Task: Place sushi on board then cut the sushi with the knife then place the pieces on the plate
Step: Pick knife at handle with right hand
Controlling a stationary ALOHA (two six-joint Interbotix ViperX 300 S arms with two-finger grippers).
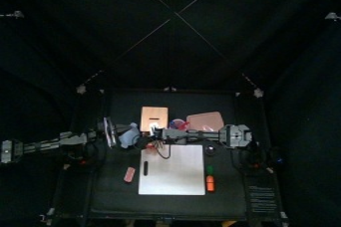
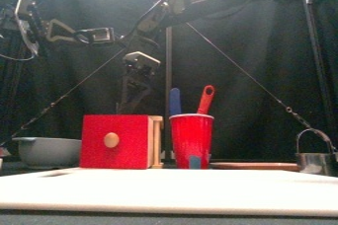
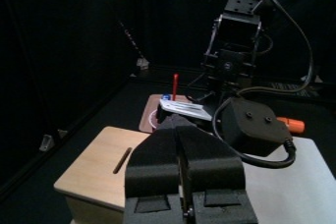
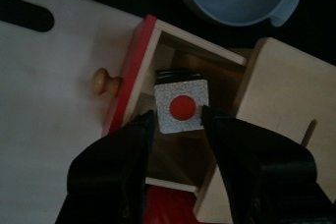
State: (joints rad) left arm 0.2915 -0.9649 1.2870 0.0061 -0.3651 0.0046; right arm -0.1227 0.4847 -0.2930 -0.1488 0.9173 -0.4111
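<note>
The sushi roll (image 4: 180, 102), dark-wrapped with a white end and a red centre, sits in the open red-fronted drawer (image 4: 129, 71) of the wooden box (image 2: 122, 142). My right gripper (image 4: 180, 122) reaches past the middle of the table and is shut on the roll, one jaw on each side. The left gripper (image 3: 186, 169) hovers shut and empty over the box's top (image 3: 108, 164). The white board (image 1: 174, 169) lies in front of the box. A red cup (image 2: 192, 138) holds the blue knife (image 2: 175, 101) and the red knife (image 2: 207, 99). The pink plate (image 1: 208, 121) lies to the right behind the box.
A blue-grey bowl (image 2: 46, 150) stands left of the box, and a metal cutter (image 2: 314, 156) at the far right. Small toy foods lie beside the board: a red one (image 1: 131, 174) on its left, an orange and green one (image 1: 210, 182) on its right.
</note>
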